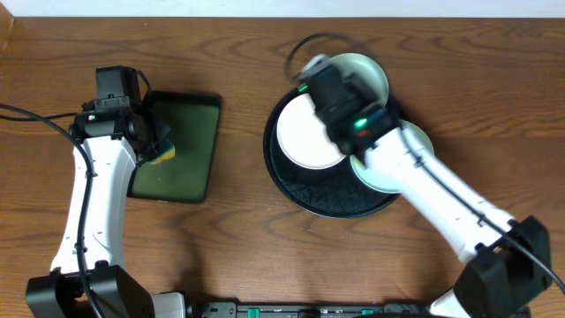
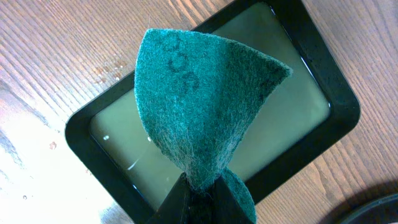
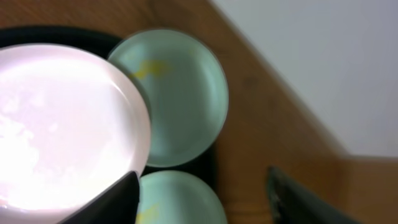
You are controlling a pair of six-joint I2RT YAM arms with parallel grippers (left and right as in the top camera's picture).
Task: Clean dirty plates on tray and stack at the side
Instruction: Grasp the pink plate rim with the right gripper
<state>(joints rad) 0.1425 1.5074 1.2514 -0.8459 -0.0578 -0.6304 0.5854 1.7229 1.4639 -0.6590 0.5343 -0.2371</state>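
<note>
The round black tray (image 1: 296,190) holds three plates: a white plate (image 1: 305,141) (image 3: 62,124), a pale plate (image 1: 371,75) at the far side and another pale plate (image 1: 410,150) on the right. In the right wrist view a pale green plate (image 3: 177,93) carries a yellow smear, and a second pale plate (image 3: 180,199) with a yellow mark lies below it. My right gripper (image 1: 311,71) (image 3: 205,199) hangs open over the tray's far side, with nothing held. My left gripper (image 1: 159,146) (image 2: 202,186) is shut on a green scouring pad (image 2: 205,106).
A small rectangular black tray (image 1: 212,141) (image 2: 323,81) with a green inside lies on the left of the wooden table, under the left gripper. A little liquid glints in it. The table's far edge meets a white wall (image 3: 323,62).
</note>
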